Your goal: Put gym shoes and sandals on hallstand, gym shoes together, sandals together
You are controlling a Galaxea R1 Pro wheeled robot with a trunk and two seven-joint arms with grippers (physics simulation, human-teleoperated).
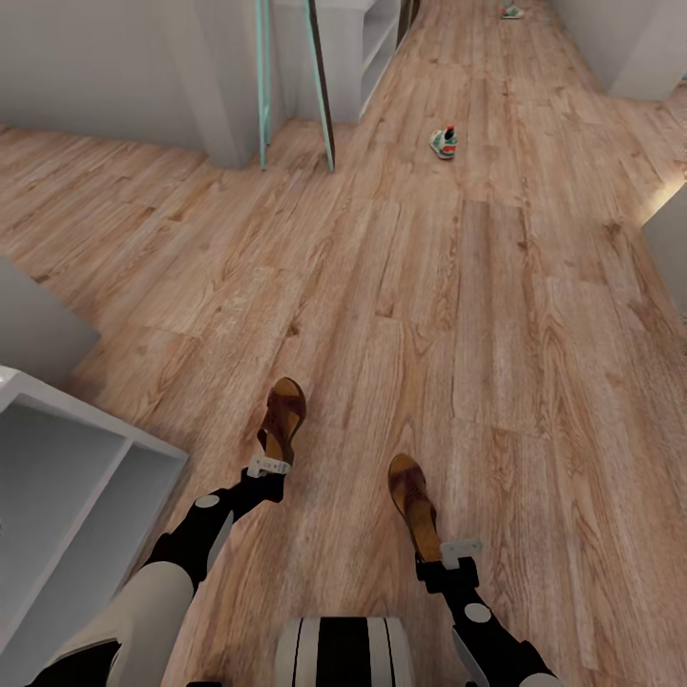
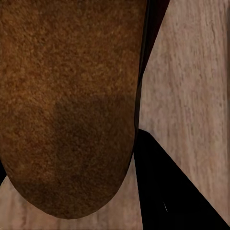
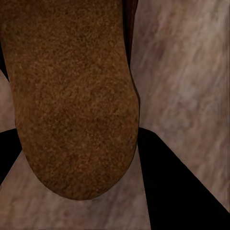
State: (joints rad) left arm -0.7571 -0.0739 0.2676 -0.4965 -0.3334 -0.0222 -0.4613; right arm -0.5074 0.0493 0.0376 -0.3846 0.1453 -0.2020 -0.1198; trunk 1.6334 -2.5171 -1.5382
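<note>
Two dark-brown sandals are held out in front of me over the corridor floor (image 1: pixel 496 315). My left gripper (image 1: pixel 269 468) is shut on the heel of the left sandal (image 1: pixel 284 415). My right gripper (image 1: pixel 460 551) is shut on the heel of the right sandal (image 1: pixel 412 498). Up close, the left sandal (image 2: pixel 67 105) runs past a dark finger (image 2: pixel 167 191), and the right sandal (image 3: pixel 72 96) does the same beside a finger (image 3: pixel 172 184). One gym shoe (image 1: pixel 444 142) lies far down the corridor, another gym shoe (image 1: pixel 511 11) farther still. The hallstand (image 1: pixel 86 477) stands at my near left.
A white wall corner (image 1: pixel 215 86) and a teal-framed panel (image 1: pixel 324 86) stand at the far left, with a white shelf unit (image 1: pixel 367 48) behind them. White walls (image 1: pixel 668 248) edge the right side. Wood floor stretches between me and the gym shoes.
</note>
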